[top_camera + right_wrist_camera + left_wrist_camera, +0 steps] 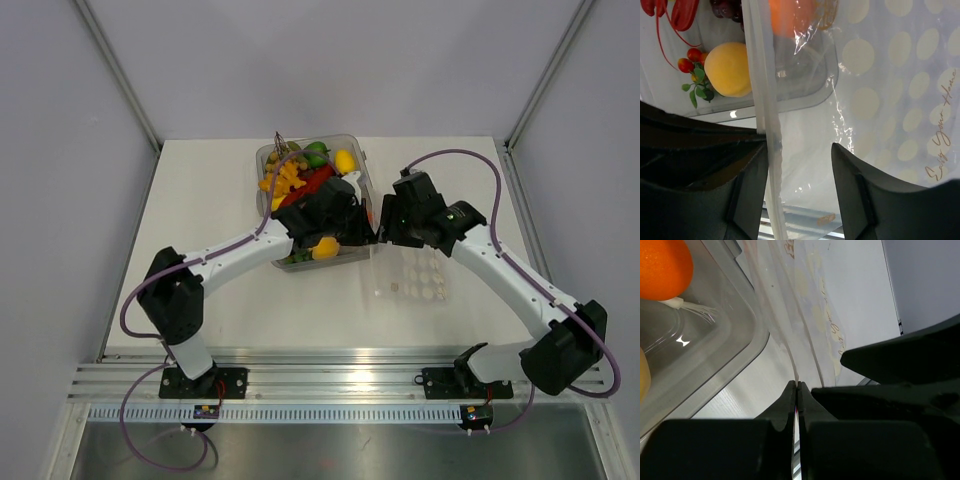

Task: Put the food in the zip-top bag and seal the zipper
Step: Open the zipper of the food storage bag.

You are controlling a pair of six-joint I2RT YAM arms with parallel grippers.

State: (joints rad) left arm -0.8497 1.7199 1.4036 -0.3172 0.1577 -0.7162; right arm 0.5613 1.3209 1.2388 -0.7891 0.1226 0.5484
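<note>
Left wrist view: the left gripper (797,390) is pinched closed on the edge of the bag (815,315). The right gripper (799,147) stands open, its jaws astride the zipper (767,100), gripping nothing. The bag lies mid-table (200,200), beside the near right corner of the tray (259,160). The tray sits by the far edge and holds the food (315,178).

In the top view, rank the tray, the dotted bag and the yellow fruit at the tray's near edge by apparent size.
1. tray, largest
2. bag, clearly smaller, though its far edge is covered
3. yellow fruit, smallest by far
</note>
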